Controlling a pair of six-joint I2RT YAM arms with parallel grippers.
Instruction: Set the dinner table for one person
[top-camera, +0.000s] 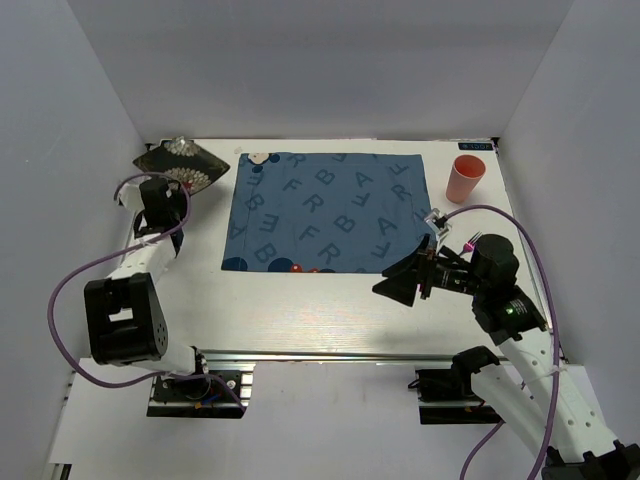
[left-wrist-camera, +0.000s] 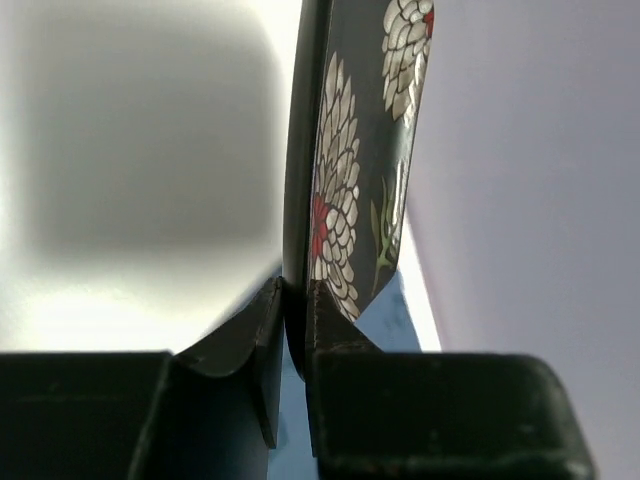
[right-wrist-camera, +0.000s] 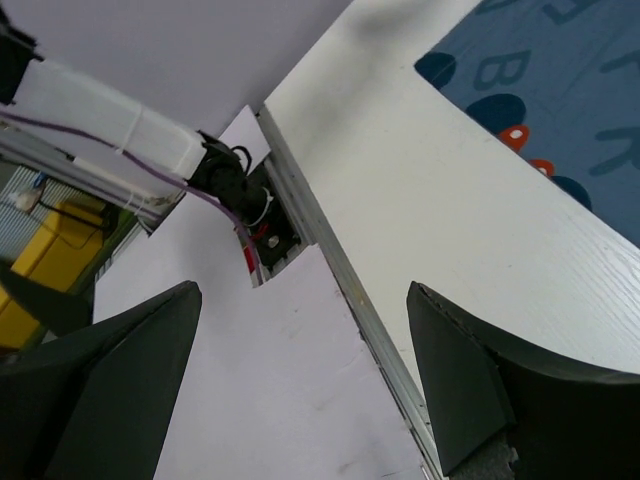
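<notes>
The dinner table (top-camera: 300, 310) is a white top with a metal rail (top-camera: 330, 355) along its near edge. A dark plate with a white and red flower pattern (top-camera: 190, 165) is at the far left corner, tilted up. My left gripper (top-camera: 172, 188) is shut on its rim. In the left wrist view the plate (left-wrist-camera: 350, 150) stands edge-on, pinched in the gripper (left-wrist-camera: 297, 290). My right gripper (top-camera: 400, 268) is open and empty, hovering by the near right corner of the blue letter-printed mat (top-camera: 330, 210). In the right wrist view the gripper (right-wrist-camera: 302, 290) is over the rail (right-wrist-camera: 330, 260).
An orange cup (top-camera: 465, 178) stands upright at the far right, beside the mat. The mat also shows in the right wrist view (right-wrist-camera: 560, 90) and in the left wrist view (left-wrist-camera: 390, 320). White walls enclose the table on three sides.
</notes>
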